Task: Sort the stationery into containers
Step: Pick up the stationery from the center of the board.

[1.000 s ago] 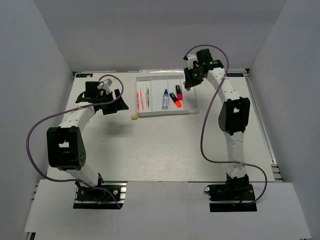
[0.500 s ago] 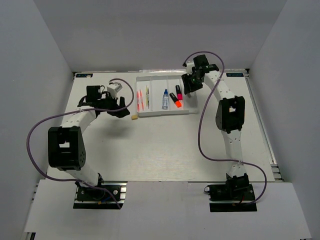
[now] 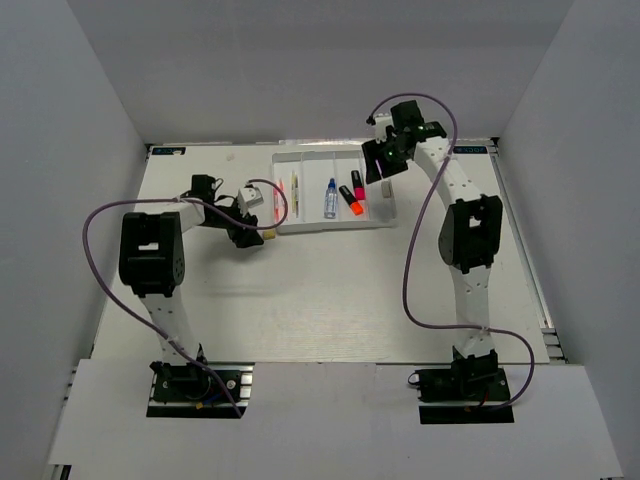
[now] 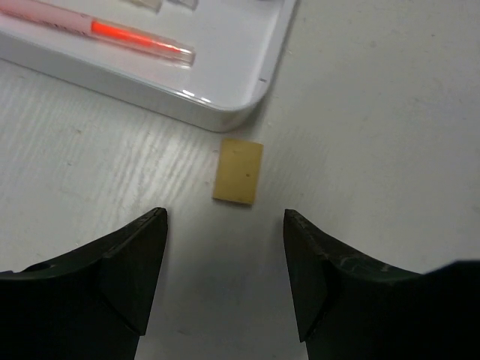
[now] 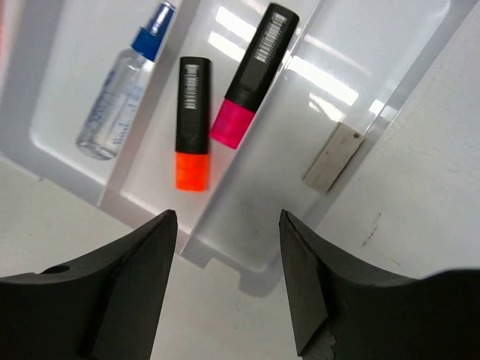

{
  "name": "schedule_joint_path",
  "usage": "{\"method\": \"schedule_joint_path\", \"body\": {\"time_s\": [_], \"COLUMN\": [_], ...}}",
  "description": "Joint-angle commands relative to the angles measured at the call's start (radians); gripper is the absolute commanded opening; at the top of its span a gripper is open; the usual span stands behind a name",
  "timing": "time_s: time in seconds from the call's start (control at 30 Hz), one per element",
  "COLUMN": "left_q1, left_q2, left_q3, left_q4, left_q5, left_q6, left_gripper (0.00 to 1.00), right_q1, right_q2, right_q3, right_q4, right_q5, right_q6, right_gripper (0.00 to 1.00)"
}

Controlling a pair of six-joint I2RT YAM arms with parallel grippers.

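Left hand point(image 4: 225, 219) wide, empty, just short of beige eraser point(image 4: 238, 172) on desk, far half, just off tray's point(image 4: 238, 114) near-left corner. I should move forward, centre, pinch long sides.

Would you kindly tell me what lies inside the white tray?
Pink pen, yellow pen, blue-capped bottle, orange highlighter, pink highlighter and a beige eraser; the right gripper hides the tray's far right corner from above.

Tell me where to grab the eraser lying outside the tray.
Pinch the eraser across its two long sides, moving forward to it. It lies flat on the table, just clear of the tray corner, and the open left gripper hangs lined up with its narrow width.
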State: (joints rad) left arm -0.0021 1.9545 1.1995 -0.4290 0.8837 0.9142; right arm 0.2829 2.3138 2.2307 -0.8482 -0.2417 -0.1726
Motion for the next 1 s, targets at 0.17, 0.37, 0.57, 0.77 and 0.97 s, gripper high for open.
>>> {"method": "schedule_joint_path", "body": {"time_s": [0.17,0.37,0.57,0.77,0.97], "left_q1": [-0.021,-0.055,-0.102,-0.125,-0.11], "left_q2": [0.063,0.057,0.07,0.093,-0.011], "left_q3": [0.109,0.092,0.092,0.137,0.063], "left_q4": [-0.051,-0.065,-0.074,-0.158,-0.227], "left_q5": [0.052,0.0,-0.061,-0.121,-0.172], "left_q6": [0.159,0.215,0.238,0.273,0.313], "left_gripper": [0.71,0.73,0.67,0.44,0.28], "right_q1": [-0.01,-0.014,-0.019,-0.027,-0.039], "right_q2": [-0.209,-0.215,-0.22,-0.231,-0.264], "right_q3": [-0.043,-0.057,-0.062,-0.075,-0.101], "right_q4": [-0.006,-0.011,-0.011,-0.017,-0.025], "right_q5": [-0.048,-0.039,-0.034,-0.03,-0.041], "right_q6": [0.019,0.013,0.012,0.004,0.007], "right_gripper": [0.63,0.62,0.62,0.62,0.62]}}
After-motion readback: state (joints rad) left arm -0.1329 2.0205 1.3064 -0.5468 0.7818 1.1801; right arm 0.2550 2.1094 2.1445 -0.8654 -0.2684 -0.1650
